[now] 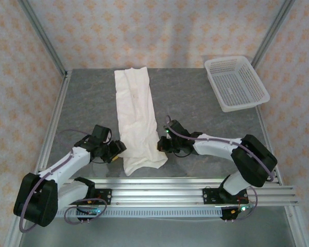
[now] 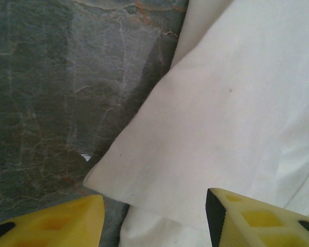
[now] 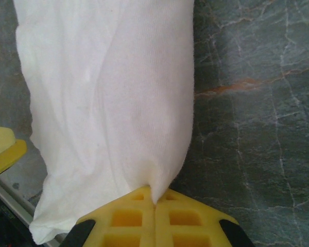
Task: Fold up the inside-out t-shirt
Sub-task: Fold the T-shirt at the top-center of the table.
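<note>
At the near end of the t-shirt (image 1: pixel 136 121), a long strip lying on the surface (image 1: pixel 195 103), the right fingers (image 3: pixel 129 218) pinch its edge, so the left fingers (image 2: pixel 252 218), apart astride the other edge, should close on all layers before both lift evenly.

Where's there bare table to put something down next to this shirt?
Bare table lies between the t-shirt and the mesh basket, and between the t-shirt and the table's left edge. Crowded at the near end, where the left tool and right tool flank it.
</note>
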You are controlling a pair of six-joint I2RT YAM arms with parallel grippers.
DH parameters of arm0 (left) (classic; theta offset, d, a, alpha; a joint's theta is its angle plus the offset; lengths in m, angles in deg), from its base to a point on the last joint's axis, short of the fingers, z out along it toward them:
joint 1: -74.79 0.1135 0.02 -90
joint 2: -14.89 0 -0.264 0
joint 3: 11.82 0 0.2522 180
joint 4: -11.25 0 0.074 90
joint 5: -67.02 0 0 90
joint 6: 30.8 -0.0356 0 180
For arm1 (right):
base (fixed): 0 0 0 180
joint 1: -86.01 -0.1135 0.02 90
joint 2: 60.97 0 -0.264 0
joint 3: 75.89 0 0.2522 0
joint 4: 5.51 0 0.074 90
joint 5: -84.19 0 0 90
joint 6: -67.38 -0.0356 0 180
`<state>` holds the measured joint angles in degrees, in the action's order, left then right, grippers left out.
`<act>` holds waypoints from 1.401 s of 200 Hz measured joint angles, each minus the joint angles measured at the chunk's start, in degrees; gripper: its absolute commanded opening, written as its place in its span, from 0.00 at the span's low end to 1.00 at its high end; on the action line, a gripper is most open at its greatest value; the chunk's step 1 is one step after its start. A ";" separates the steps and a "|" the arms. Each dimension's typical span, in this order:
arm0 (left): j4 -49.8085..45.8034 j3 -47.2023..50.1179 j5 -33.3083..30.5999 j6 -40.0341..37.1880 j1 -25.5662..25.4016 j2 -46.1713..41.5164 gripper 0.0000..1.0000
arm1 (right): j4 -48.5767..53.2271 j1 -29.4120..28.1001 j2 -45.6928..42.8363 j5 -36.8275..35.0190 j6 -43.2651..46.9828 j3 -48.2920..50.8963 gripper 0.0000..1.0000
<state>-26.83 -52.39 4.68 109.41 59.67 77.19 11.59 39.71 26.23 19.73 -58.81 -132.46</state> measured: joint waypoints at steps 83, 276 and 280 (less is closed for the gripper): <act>4.33 0.72 -1.27 2.38 -0.28 3.63 0.54 | 0.00 0.00 0.13 0.00 -0.20 0.00 0.00; 13.88 2.43 -0.24 6.27 -4.02 6.62 0.00 | -3.23 0.00 -0.48 -0.94 -3.23 5.73 0.00; 13.75 2.80 -0.22 6.27 -4.04 6.01 0.00 | -3.54 -0.02 -0.98 -0.94 -3.54 6.60 0.00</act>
<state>-13.08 -49.59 4.46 115.69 55.63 83.20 8.05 39.68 25.24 18.79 -62.35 -125.86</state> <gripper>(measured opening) 0.040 0.039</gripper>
